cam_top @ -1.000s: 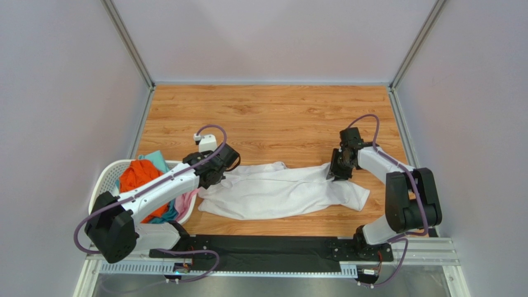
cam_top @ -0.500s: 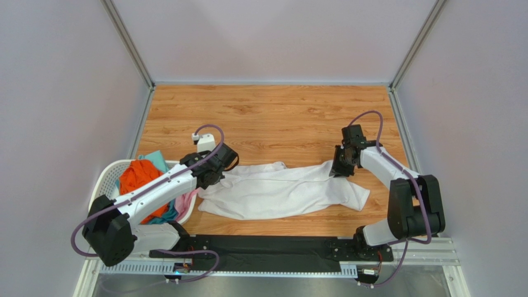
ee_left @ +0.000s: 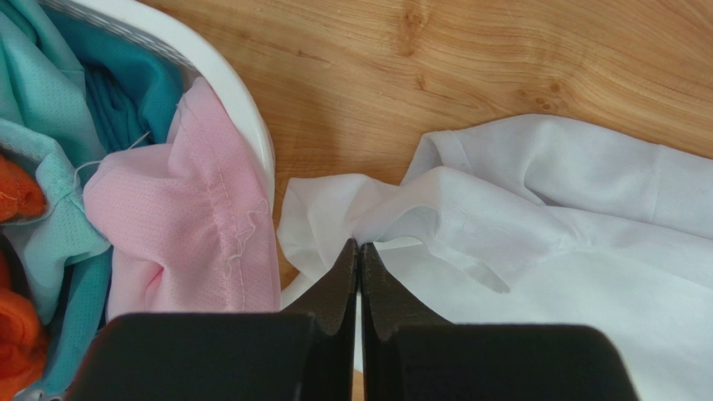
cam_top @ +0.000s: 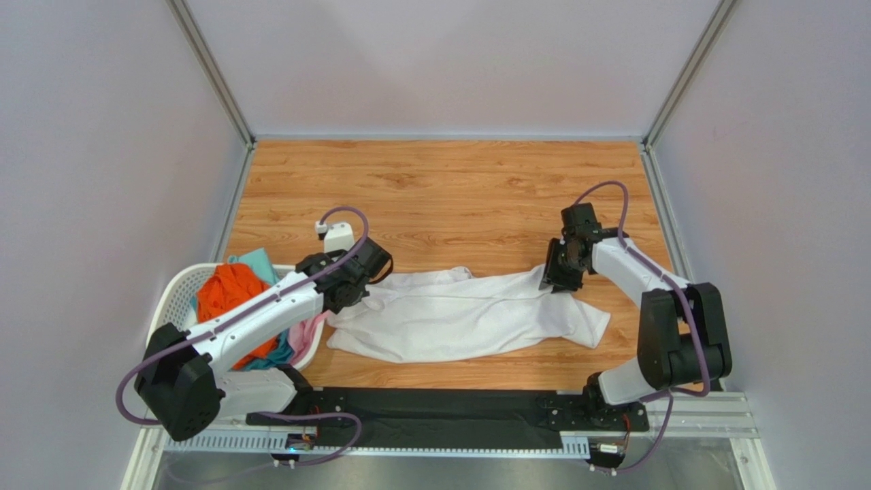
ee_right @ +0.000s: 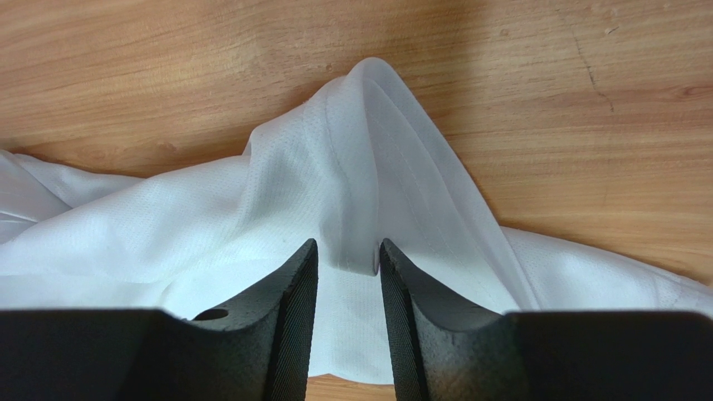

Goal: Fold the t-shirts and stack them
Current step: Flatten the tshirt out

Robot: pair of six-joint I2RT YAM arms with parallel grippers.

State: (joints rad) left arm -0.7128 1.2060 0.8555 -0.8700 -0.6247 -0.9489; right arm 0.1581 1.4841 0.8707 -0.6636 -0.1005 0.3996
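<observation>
White t-shirt [cam_top: 465,316]: plain, lying crumpled and stretched left to right on the wooden surface [cam_top: 450,194], near its front edge. Its left end is pinched at the tips of the left pincer [ee_left: 358,246]. A raised fold at its right end stands between the open fingers of the right pincer [ee_right: 349,251].

Orange t-shirt [cam_top: 230,291], teal t-shirt [ee_left: 125,92] and pink t-shirt [ee_left: 192,225]: bunched together unfolded in the laundry basket [ee_left: 243,125]. The pink one drapes over the rim, just beside the white t-shirt's left end.

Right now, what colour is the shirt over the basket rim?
Pink; the shirt shows best in the left wrist view.
</observation>
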